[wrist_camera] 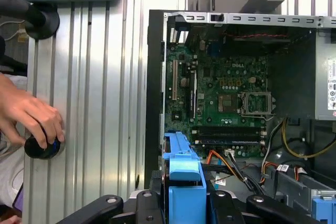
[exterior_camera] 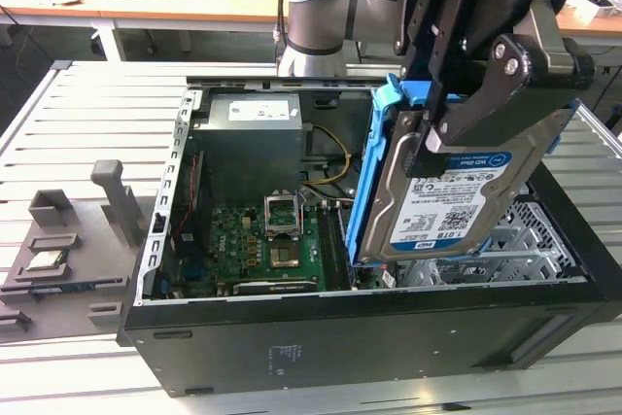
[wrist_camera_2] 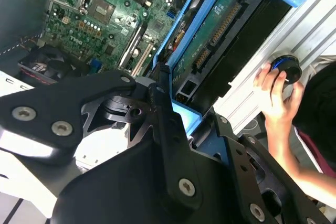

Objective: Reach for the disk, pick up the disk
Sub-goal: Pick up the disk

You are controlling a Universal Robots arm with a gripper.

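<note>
I had the pincer [exterior_camera: 442, 133] clamped on the disk [exterior_camera: 457, 196], which hung tilted in its grip (blue frame and all) above the open computer case [exterior_camera: 292, 337]; reach and pickup looked done, motherboard [exterior_camera: 267, 245] below.

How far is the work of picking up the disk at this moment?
The reach looks done, and the pick-up too: the black gripper is shut on the disk, a flat silver-grey hard drive in a blue plastic frame, held tilted above the open black computer case. Nothing of the task visibly remains.
</note>
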